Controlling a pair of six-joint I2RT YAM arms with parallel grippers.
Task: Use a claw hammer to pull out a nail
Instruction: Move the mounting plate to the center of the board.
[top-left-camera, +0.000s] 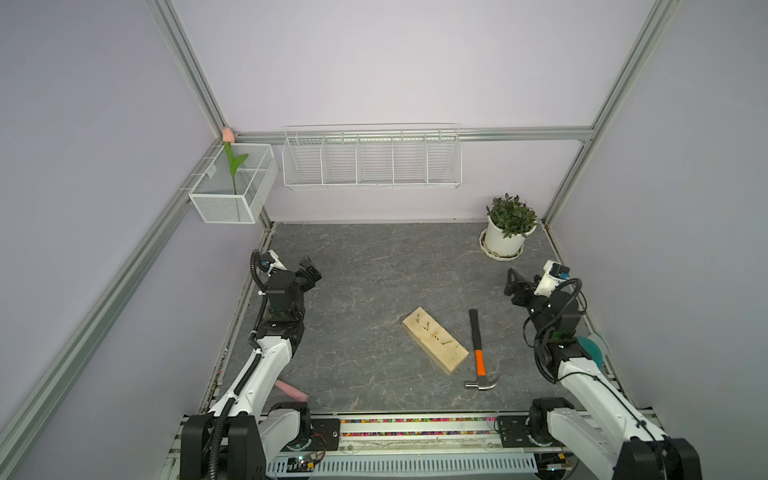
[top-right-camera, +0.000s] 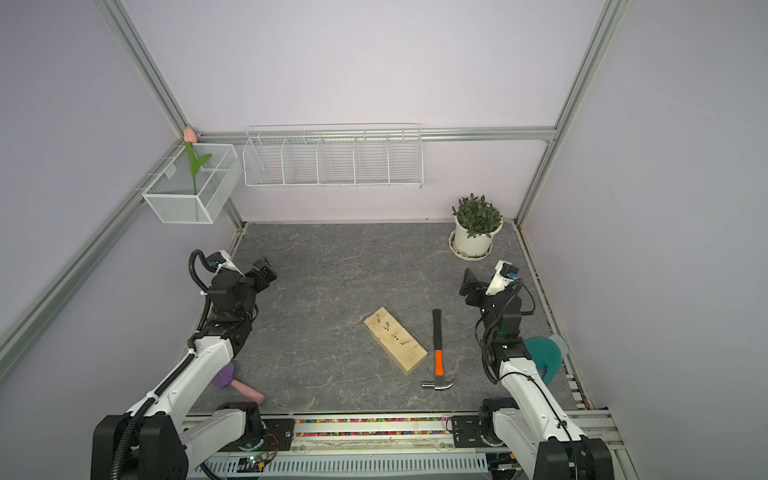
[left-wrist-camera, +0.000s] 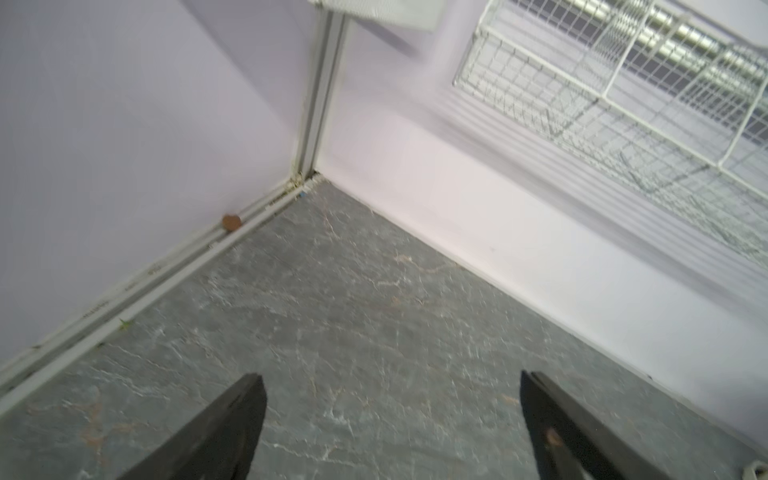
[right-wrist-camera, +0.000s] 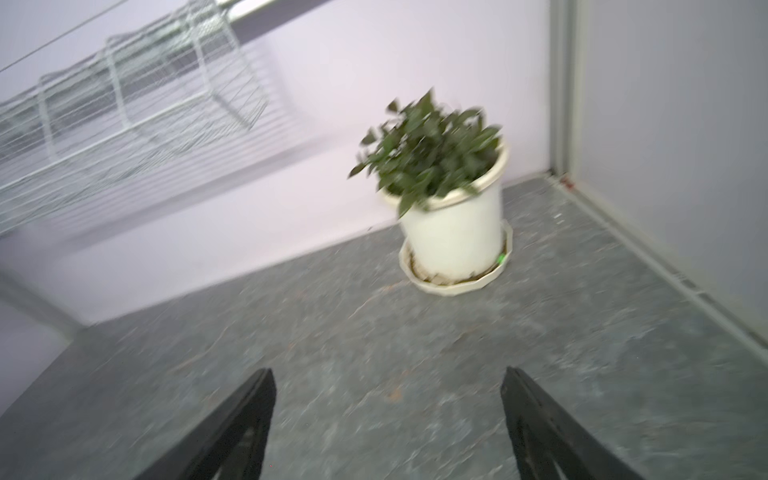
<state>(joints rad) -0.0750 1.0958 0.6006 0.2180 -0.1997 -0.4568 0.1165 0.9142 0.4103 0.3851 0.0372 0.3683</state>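
Steel-headed with a black handle, the claw hammer (top-left-camera: 477, 345) lies flat and untouched on the grey surface (top-left-camera: 353, 282), just beside the wooden block (top-left-camera: 435, 340), on the robot's right of it. Its long axis runs almost front to back. The handle's free end points toward the back wall, and the head lies nearest the robot, claw curving to the robot's right. Small nails (top-left-camera: 445, 343) stick up from the block. The right pincer (top-left-camera: 509, 282) hovers spread and empty near the handle's far end. The left pincer (top-left-camera: 311, 269), also spread and empty, is well apart. The pickup would likely go best with the right pincer closing across the handle, well back from the head for leverage.
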